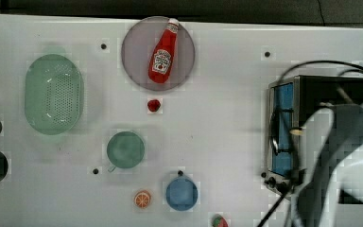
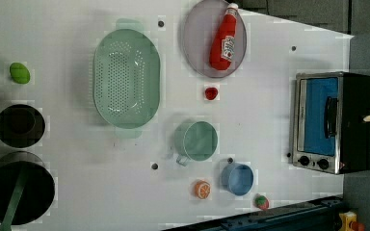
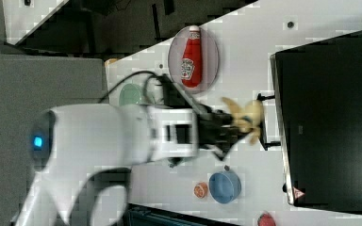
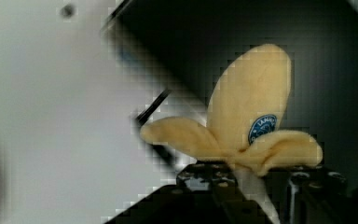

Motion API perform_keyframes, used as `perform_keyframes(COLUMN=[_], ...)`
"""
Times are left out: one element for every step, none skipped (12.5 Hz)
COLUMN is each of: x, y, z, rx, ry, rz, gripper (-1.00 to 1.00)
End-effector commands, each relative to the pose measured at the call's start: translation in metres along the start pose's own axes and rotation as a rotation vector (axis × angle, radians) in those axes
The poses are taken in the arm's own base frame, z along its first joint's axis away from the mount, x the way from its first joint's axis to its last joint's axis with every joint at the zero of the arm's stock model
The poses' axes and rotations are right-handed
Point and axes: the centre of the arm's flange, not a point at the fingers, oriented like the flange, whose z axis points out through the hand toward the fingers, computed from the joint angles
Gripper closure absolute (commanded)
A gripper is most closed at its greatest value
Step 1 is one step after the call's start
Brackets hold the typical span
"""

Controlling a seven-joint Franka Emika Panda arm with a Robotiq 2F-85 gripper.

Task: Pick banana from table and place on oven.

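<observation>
right view, left to right | arm: white, reaching rightward | gripper [image 3: 231, 129]: jaws narrowly parted, clamped on the banana [image 3: 245, 120]; peel flaps splayed | banana: aloft, above the oven [image 3: 330, 117]

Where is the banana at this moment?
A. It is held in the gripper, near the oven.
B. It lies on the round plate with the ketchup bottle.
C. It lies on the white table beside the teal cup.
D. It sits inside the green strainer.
A. In the right view the gripper is closed on the banana, above the oven; the wrist view shows the banana in the gripper against the oven's black top.
</observation>
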Motion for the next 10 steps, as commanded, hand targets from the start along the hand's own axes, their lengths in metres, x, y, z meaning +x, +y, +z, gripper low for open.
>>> perform_keyframes(x=[0.015,0.022,0.026,0.031,0.035,0.037,0.037,0.036,0.035,0.034], y=[0.037,0.048,0.056,0.06,0.063,0.065,0.064,0.062,0.06,0.06], z=[0.0,0.012,0.023,0.03,0.036,0.039,0.042,0.045,0.047,0.047], rx=[-0.011,-0.03,-0.043,-0.045,-0.041,-0.036,-0.033,-0.027,-0.026,-0.026], ry=[0.035,0.028,0.021,0.024,0.038,0.042,0.035,0.03,0.025,0.025], rz=[-0.157,-0.168,-0.178,-0.182,-0.177,-0.182,-0.182,-0.184,-0.186,-0.185], gripper=[0.5,0.5,0.5,0.43,0.24,0.02,-0.21,-0.43,-0.66,-0.89])
